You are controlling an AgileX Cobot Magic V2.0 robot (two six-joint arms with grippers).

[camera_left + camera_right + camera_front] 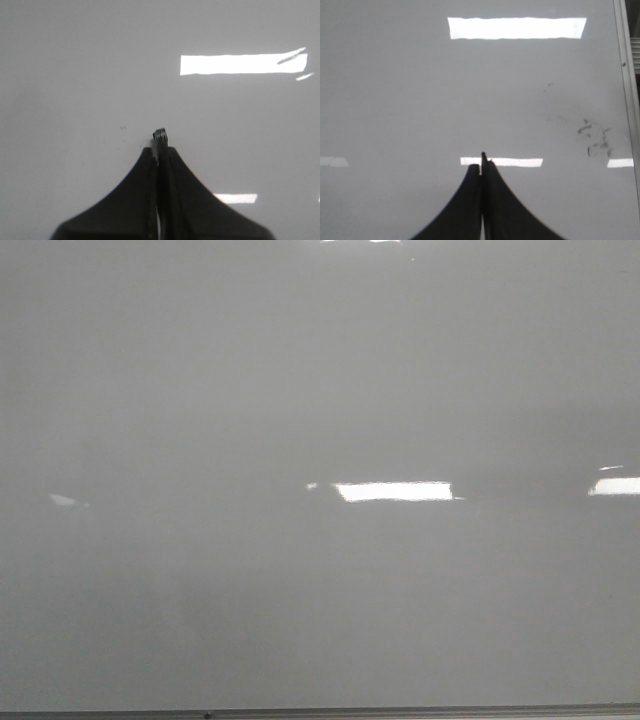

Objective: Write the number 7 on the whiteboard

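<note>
The whiteboard [320, 390] fills the front view, glossy pale grey with glare patches. No drawn number 7 shows in any view. Neither gripper shows in the front view. In the left wrist view my left gripper [159, 148] is shut just above the board [75, 75]. A small dark nub [160, 134] sticks out past its tips; I cannot tell what it is. In the right wrist view my right gripper [481, 166] is shut over the board [395, 100], with only a thin dark edge showing at its tips.
A thin metal edge strip [320, 712] runs along the board's near edge, and another strip [626, 90] shows in the right wrist view. Faint dark smudges [595, 140] lie near that strip. Tiny dark specks [122, 128] lie beside the left gripper's tips.
</note>
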